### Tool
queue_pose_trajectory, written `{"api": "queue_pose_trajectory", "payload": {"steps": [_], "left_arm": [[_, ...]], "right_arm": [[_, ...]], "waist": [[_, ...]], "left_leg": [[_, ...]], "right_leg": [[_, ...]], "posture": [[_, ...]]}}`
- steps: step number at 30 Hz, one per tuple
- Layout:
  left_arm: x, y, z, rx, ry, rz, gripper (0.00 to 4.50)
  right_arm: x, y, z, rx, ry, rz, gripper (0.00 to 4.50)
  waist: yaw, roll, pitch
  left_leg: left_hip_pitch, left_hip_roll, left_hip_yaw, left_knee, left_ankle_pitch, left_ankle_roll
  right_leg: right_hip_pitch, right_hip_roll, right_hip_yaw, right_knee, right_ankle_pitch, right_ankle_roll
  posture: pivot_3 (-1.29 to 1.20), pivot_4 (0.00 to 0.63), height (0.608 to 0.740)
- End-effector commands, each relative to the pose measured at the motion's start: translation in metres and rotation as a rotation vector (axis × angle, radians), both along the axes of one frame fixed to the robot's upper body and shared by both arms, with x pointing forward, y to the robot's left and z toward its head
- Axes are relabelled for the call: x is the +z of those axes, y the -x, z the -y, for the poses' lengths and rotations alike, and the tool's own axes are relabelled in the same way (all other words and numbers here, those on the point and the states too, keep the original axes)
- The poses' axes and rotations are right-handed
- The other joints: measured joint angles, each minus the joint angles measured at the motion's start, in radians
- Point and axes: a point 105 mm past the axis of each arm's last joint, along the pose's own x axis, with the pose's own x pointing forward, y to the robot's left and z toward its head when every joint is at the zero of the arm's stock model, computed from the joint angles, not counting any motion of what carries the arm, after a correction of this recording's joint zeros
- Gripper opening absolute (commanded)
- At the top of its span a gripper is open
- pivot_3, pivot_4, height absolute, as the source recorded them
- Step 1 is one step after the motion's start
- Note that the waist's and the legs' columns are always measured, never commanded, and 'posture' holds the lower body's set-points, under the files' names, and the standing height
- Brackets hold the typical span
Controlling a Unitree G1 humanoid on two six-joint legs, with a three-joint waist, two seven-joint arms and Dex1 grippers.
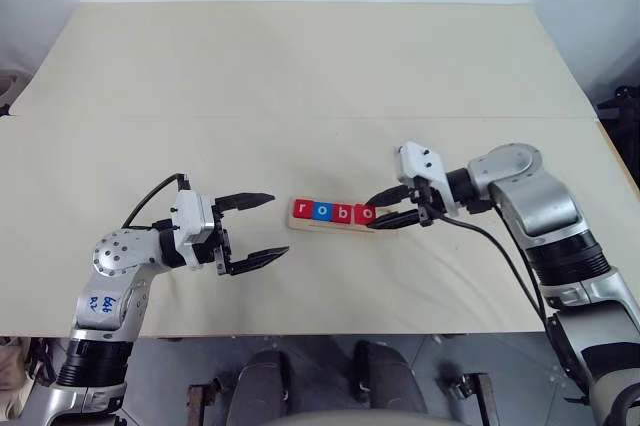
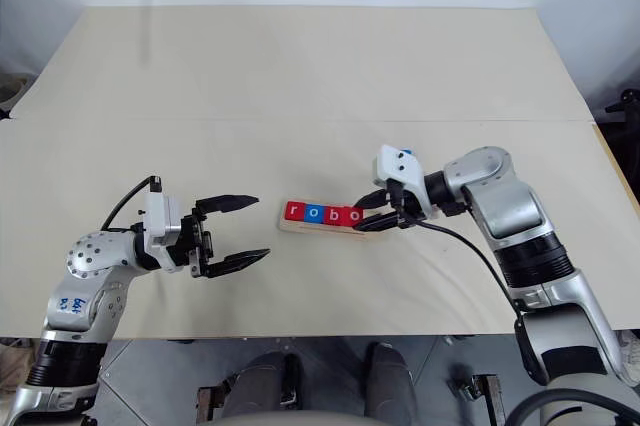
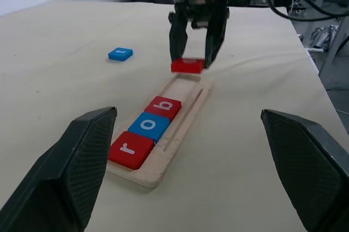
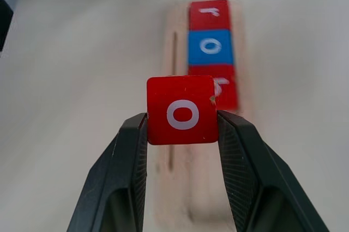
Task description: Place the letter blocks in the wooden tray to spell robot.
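Observation:
The wooden tray point(image 3: 188, 109) lies at the table's middle front. In its groove sit a red r point(image 1: 302, 210), a blue o point(image 1: 322, 211) and a red b point(image 1: 343, 213), side by side. My right gripper point(image 1: 370, 214) is shut on a red o block point(image 4: 182, 109), held by its two side edges just above the bare groove next to the b. A blue t block point(image 3: 120, 54) lies flat on the table beyond the tray. Left of the tray, my left gripper point(image 1: 280, 224) hangs open and holds nothing, pointing toward the tray's r end.
The pale table point(image 1: 300, 66) stretches far behind the tray, with a seam point(image 1: 300, 117) running across it. Its front edge point(image 1: 330, 334) lies close below the grippers. A black cable point(image 1: 500, 246) hangs from the right wrist.

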Motion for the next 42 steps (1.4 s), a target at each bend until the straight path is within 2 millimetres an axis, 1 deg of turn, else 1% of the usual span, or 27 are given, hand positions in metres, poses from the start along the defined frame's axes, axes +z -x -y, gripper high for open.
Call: {"api": "queue_pose_trajectory", "payload": {"steps": [1, 5, 8, 12, 14, 15, 18, 20, 21, 22, 27, 30, 34, 36, 38, 39, 40, 42], "left_arm": [[0.009, 0.003, -0.002, 0.013, 0.011, 0.035, 4.50], [0.010, 0.004, -0.002, 0.023, 0.014, 0.039, 4.50], [0.010, 0.003, -0.002, 0.031, 0.016, 0.044, 4.50], [0.011, 0.002, -0.002, 0.037, 0.019, 0.051, 4.50], [0.012, 0.002, -0.002, 0.039, 0.022, 0.054, 4.50], [0.012, 0.002, -0.002, 0.040, 0.022, 0.055, 4.50], [0.012, 0.001, -0.001, 0.042, 0.024, 0.056, 4.50], [0.012, 0.001, -0.001, 0.043, 0.025, 0.055, 4.50], [0.012, 0.002, -0.001, 0.044, 0.026, 0.055, 4.50], [0.011, 0.002, -0.001, 0.044, 0.026, 0.054, 4.50], [0.009, 0.003, -0.002, 0.046, 0.026, 0.050, 4.50], [0.008, 0.003, -0.003, 0.048, 0.026, 0.050, 4.50], [0.005, 0.004, -0.006, 0.052, 0.024, 0.045, 4.50], [0.003, 0.005, -0.008, 0.054, 0.025, 0.037, 4.50], [0.001, 0.004, -0.009, 0.055, 0.025, 0.031, 4.50], [0.001, 0.004, -0.009, 0.053, 0.025, 0.027, 4.50], [0.000, 0.003, -0.009, 0.049, 0.025, 0.025, 4.50], [0.000, 0.003, -0.008, 0.042, 0.026, 0.023, 4.50]], "right_arm": [[0.003, -0.005, -0.002, -0.007, 0.010, 0.058, 1.45], [-0.004, -0.016, 0.000, -0.046, 0.031, 0.064, 1.45], [-0.006, -0.019, 0.001, -0.045, 0.040, 0.066, 1.45], [-0.006, -0.021, -0.003, -0.041, 0.031, 0.059, 1.45], [-0.006, -0.022, -0.004, -0.044, 0.031, 0.060, 2.19], [-0.006, -0.023, -0.004, -0.045, 0.030, 0.060, 2.44], [-0.002, -0.023, -0.004, -0.049, 0.016, 0.059, 3.41], [0.001, -0.022, -0.003, -0.045, 0.012, 0.057, 4.12], [0.002, -0.021, -0.002, -0.043, 0.010, 0.054, 4.35], [0.004, -0.020, -0.001, -0.043, 0.006, 0.055, 4.43], [0.009, -0.023, 0.007, -0.076, -0.010, 0.069, 4.43], [0.009, -0.025, 0.019, -0.120, -0.008, 0.075, 4.43], [0.013, -0.027, 0.035, -0.196, -0.053, 0.109, 4.43], [0.011, -0.023, 0.047, -0.239, -0.073, 0.097, 4.43], [0.007, -0.019, 0.053, -0.252, -0.073, 0.094, 4.43], [0.005, -0.017, 0.054, -0.258, -0.071, 0.093, 4.01], [0.002, -0.015, 0.054, -0.258, -0.073, 0.089, 3.80], [-0.001, -0.013, 0.051, -0.256, -0.077, 0.084, 3.14]], "waist": [[0.000, 0.000, 0.000], [-0.002, 0.000, 0.000], [-0.002, 0.000, 0.000], [-0.003, 0.000, 0.000], [-0.004, 0.000, 0.000], [-0.004, 0.000, 0.000], [-0.005, 0.000, 0.000], [-0.005, 0.000, 0.000], [-0.005, 0.000, 0.000], [-0.006, 0.000, 0.000], [-0.007, 0.000, 0.000], [-0.006, 0.000, 0.000], [-0.004, 0.000, 0.000], [-0.003, 0.000, 0.000], [0.000, 0.000, 0.000], [0.001, 0.000, 0.000], [0.001, 0.000, 0.000], [0.001, 0.000, 0.000]], "left_leg": [[0.000, 0.000, 0.000, 0.000, 0.000, 0.000], [0.000, 0.000, 0.000, 0.000, 0.000, 0.000], [0.000, 0.000, 0.000, 0.000, 0.000, 0.000], [0.000, 0.000, 0.000, 0.000, 0.000, 0.000], [0.000, 0.000, 0.000, 0.000, 0.000, 0.000], [0.000, 0.000, 0.000, 0.000, 0.000, 0.000], [0.000, 0.000, 0.000, 0.000, 0.000, 0.000], [0.000, 0.000, 0.000, 0.000, 0.000, 0.000], [0.000, 0.000, 0.000, 0.000, 0.000, 0.000], [0.000, 0.000, 0.000, 0.000, 0.000, 0.000], [0.000, 0.000, 0.000, 0.000, 0.000, 0.000], [0.000, 0.000, 0.000, 0.000, 0.000, 0.000], [0.000, 0.000, 0.000, 0.000, 0.000, 0.000], [0.000, 0.000, 0.000, 0.000, 0.000, 0.000], [0.000, 0.000, 0.000, 0.000, 0.000, 0.000], [0.000, 0.000, 0.000, 0.000, 0.000, 0.000], [0.000, 0.000, 0.000, 0.000, 0.000, 0.000], [0.000, 0.000, 0.000, 0.000, 0.000, 0.000]], "right_leg": [[0.000, 0.000, 0.000, 0.000, 0.000, 0.000], [0.000, 0.000, 0.000, 0.000, 0.000, 0.000], [0.000, 0.000, 0.000, 0.000, 0.000, 0.000], [0.000, 0.000, 0.000, 0.000, 0.000, 0.000], [0.000, 0.000, 0.000, 0.000, 0.000, 0.000], [0.000, 0.000, 0.000, 0.000, 0.000, 0.000], [0.000, 0.000, 0.000, 0.000, 0.000, 0.000], [0.000, 0.000, 0.000, 0.000, 0.000, 0.000], [0.000, 0.000, 0.000, 0.000, 0.000, 0.000], [0.000, 0.000, 0.000, 0.000, 0.000, 0.000], [0.000, 0.000, 0.000, 0.000, 0.000, 0.000], [0.000, 0.000, 0.000, 0.000, 0.000, 0.000], [0.000, 0.000, 0.000, 0.000, 0.000, 0.000], [0.000, 0.000, 0.000, 0.000, 0.000, 0.000], [0.000, 0.000, 0.000, 0.000, 0.000, 0.000], [0.000, 0.000, 0.000, 0.000, 0.000, 0.000], [0.000, 0.000, 0.000, 0.000, 0.000, 0.000], [0.000, 0.000, 0.000, 0.000, 0.000, 0.000]], "posture": [[0.00, 0.150, 0.740], [0.00, 0.150, 0.740], [0.00, 0.150, 0.740], [0.00, 0.150, 0.740], [0.00, 0.150, 0.740], [0.00, 0.150, 0.740], [0.00, 0.150, 0.740], [0.00, 0.150, 0.740], [0.00, 0.150, 0.740], [0.00, 0.150, 0.740], [0.00, 0.150, 0.740], [0.00, 0.150, 0.740], [0.00, 0.150, 0.740], [0.00, 0.150, 0.740], [0.00, 0.150, 0.740], [0.00, 0.150, 0.740], [0.00, 0.150, 0.740], [0.00, 0.150, 0.740]]}}
